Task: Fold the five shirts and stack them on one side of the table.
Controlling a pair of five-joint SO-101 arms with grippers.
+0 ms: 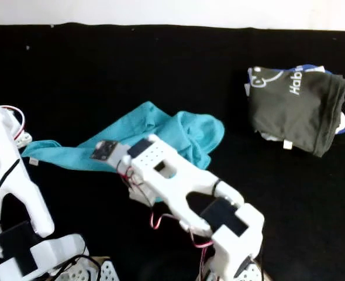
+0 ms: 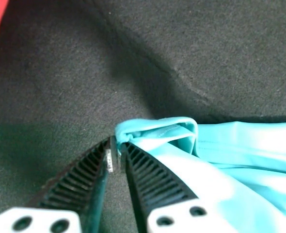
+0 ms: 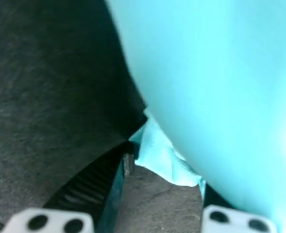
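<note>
White lettering (image 1: 296, 82) is running sideways across the folded dark grey shirt (image 1: 295, 117) on the stack at the right. Only a few letters are showing before the fold cuts them off. A white line-drawn figure (image 1: 259, 77) is sitting just beside the lettering. A small white tag (image 1: 287, 144) is sticking out at that shirt's near edge, too small to read. On the turquoise shirt (image 1: 178, 133), a pale label (image 2: 110, 160) is showing at one corner, its print too faint to read.
</note>
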